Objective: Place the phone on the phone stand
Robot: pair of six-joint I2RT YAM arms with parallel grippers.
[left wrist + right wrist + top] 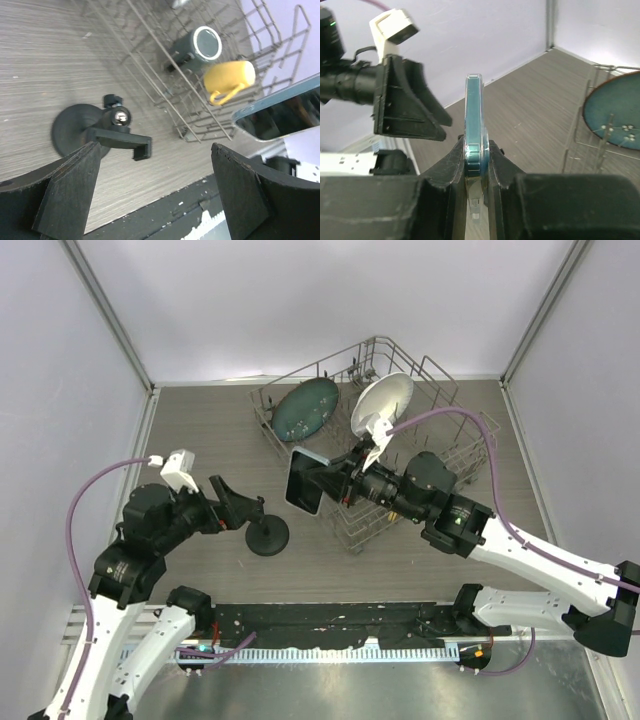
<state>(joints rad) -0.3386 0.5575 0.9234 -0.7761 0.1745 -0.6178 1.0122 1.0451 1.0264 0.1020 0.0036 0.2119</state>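
My right gripper (330,483) is shut on the phone (304,481), a thin dark slab with a teal edge, and holds it in the air above the table. In the right wrist view the phone (474,125) stands edge-on between the fingers (451,160). The black phone stand (264,530) sits on the table below and left of the phone; in the left wrist view its disc base and cradle arm (120,137) show. My left gripper (235,508) is open and empty in the air well above the stand. The phone's corner shows at the right of the left wrist view (282,112).
A wire dish rack (415,375) stands behind the phone with a teal plate (305,407) and a white plate (382,400). A yellow mug (230,77) and a dark mug (200,45) lie in the rack. A black strip (330,620) runs along the near table edge.
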